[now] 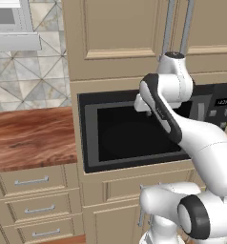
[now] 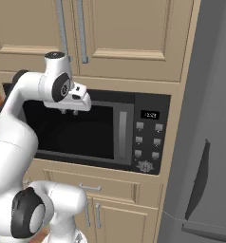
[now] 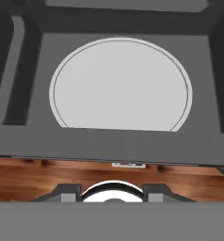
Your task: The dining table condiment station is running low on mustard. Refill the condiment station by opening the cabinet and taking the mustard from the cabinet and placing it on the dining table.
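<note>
The cabinet [image 1: 110, 33] is a tall beige unit, and its two raised-panel doors are shut. Its long silver bar handles [image 1: 169, 26] run up from just above my wrist. They also appear in the right base view as handles [image 2: 81, 33] on the cabinet [image 2: 129, 33]. My gripper [image 1: 143, 108] hangs pointing down below those doors, in front of the top of the black microwave. Its fingers [image 2: 76, 112] stand apart around the gripper [image 2: 69, 112], open and holding nothing. The same gripper [image 3: 111, 192] sits at the bottom of the hand view. The mustard is hidden and the dining table is out of view.
A built-in black microwave [image 1: 129, 133] sits under the cabinet doors, with its control panel [image 2: 148, 137] to the right. Its pale round turntable [image 3: 121, 84] lies below the hand. A wood countertop [image 1: 32, 136] over beige drawers [image 1: 34, 181] lies left. A grey fridge [image 2: 210, 142] stands right.
</note>
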